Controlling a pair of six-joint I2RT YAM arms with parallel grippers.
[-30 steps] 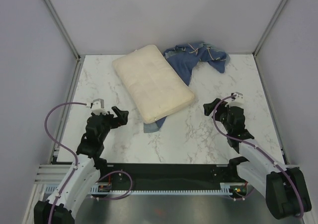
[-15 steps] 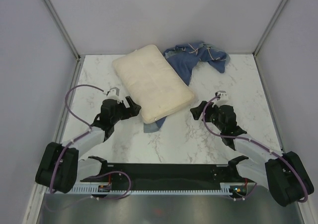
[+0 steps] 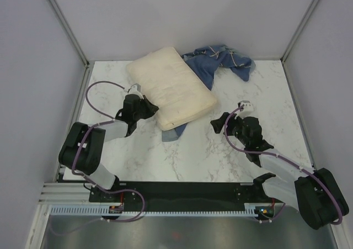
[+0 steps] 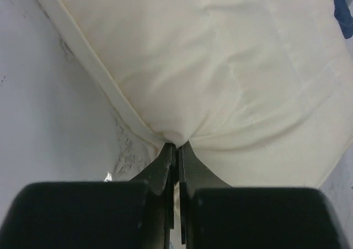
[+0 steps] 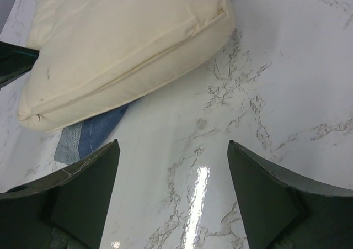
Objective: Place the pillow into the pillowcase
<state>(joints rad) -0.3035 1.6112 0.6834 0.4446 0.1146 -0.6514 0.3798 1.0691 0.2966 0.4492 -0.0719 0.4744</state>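
Note:
The cream pillow lies slanted at the back middle of the marble table. It rests partly on the blue pillowcase, which is crumpled at the back right; one blue corner pokes out under the pillow's near end. My left gripper is shut on the pillow's near-left edge, and the left wrist view shows the cloth pinched into the closed jaws. My right gripper is open over bare marble right of the pillow's near corner. The right wrist view has its jaws wide apart, with the pillow and the blue corner ahead.
Pale walls with metal corner posts enclose the table on three sides. The arms' bases and a black rail run along the near edge. Purple cables loop off both arms.
My left arm reached forward to the pillow's near-left edge and its jaws shut on it; the pillow shifted slightly back and right. My right arm came forward and left, then held still, open.

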